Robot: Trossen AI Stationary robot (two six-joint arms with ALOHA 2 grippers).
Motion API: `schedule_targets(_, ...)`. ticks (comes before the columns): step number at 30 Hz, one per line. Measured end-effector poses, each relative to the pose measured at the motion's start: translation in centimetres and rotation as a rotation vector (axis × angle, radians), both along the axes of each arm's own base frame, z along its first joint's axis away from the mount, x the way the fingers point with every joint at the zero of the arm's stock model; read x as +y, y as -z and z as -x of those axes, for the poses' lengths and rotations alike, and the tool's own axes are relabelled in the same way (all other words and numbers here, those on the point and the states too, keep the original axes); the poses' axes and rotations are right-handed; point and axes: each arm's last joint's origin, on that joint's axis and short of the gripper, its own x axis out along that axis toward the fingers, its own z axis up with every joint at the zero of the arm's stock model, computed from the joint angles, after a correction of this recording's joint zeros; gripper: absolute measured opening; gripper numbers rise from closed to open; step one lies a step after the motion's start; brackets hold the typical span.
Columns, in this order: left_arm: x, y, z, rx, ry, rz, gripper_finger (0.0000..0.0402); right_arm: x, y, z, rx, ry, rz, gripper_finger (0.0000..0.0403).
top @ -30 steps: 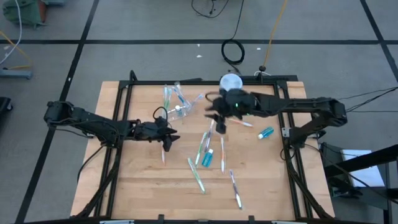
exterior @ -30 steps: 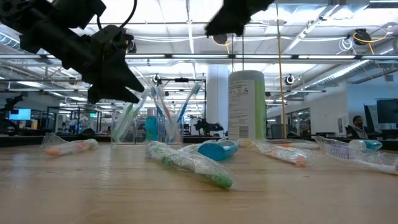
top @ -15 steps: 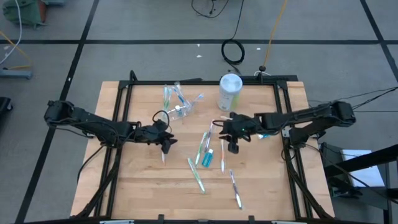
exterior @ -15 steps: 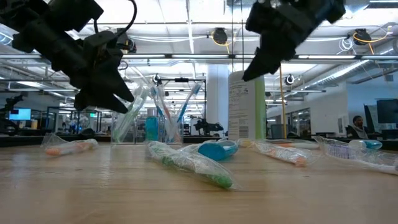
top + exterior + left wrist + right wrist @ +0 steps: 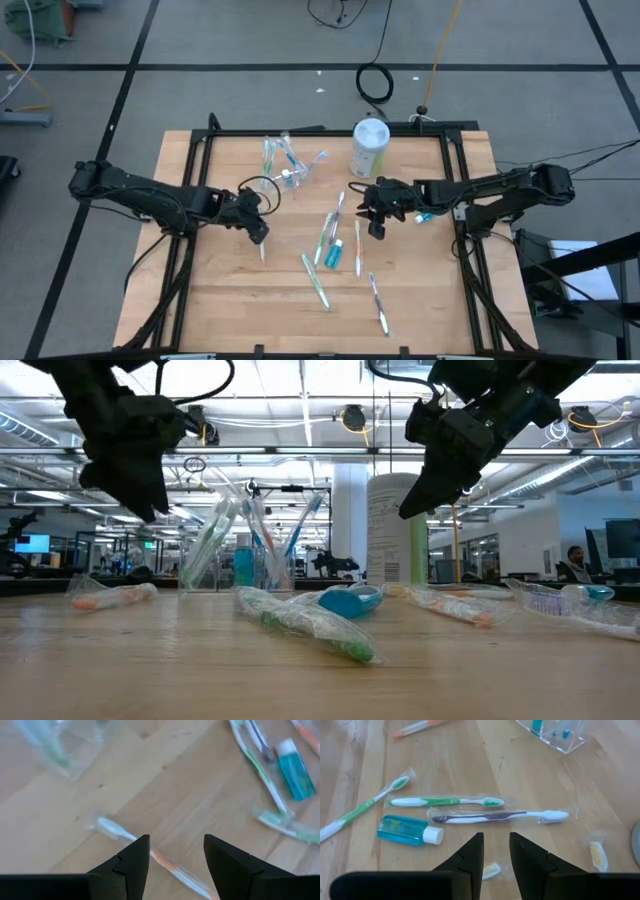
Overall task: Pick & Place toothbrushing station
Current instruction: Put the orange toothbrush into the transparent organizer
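The clear cup (image 5: 286, 166) stands at the far middle of the table with a few toothbrushes upright in it; in the low view the cup (image 5: 250, 550) is left of centre. More wrapped toothbrushes (image 5: 328, 236) and a teal tube (image 5: 336, 252) lie loose on the wood. My left gripper (image 5: 259, 231) hangs open above an orange-and-white toothbrush (image 5: 150, 853) that lies flat on the wood. My right gripper (image 5: 375, 224) hovers, narrowly open with nothing between its fingers, above a purple toothbrush (image 5: 495, 816), a green one (image 5: 445, 801) and the tube (image 5: 407, 830).
A tall pale-green canister with a white lid (image 5: 369, 146) stands at the far edge, right of the cup. A second teal tube (image 5: 427, 213) lies by the right arm. More toothbrushes (image 5: 378, 302) lie toward the near edge. A black frame (image 5: 200, 150) borders the tabletop.
My right gripper has come down from beside the canister toward the near edge and now hangs over the loose toothbrushes. My left gripper has moved sideways above the orange toothbrush and tipped to point more steeply down. No object has moved.
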Motion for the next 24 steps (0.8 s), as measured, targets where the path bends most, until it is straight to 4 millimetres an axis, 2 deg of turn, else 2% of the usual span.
schedule_targets(4,-0.1,0.3,0.7,0.030,-0.183,0.038,0.0190,0.0,0.0,0.0,0.000,0.001,0.000,0.0084)
schedule_targets(7,-0.2,1.3,1.2,0.081,-0.264,0.059,0.0191,0.0,0.0,0.0,0.000,0.000,-0.001,0.0084)
schedule_targets(16,-0.2,4.4,-0.3,0.095,-0.335,-0.001,0.0191,0.0,0.0,0.0,0.000,0.001,0.000,0.0084)
schedule_targets(24,-0.4,7.2,-1.5,0.180,-0.395,-0.011,0.0188,-0.1,0.0,0.0,0.000,0.002,0.000,0.0084)
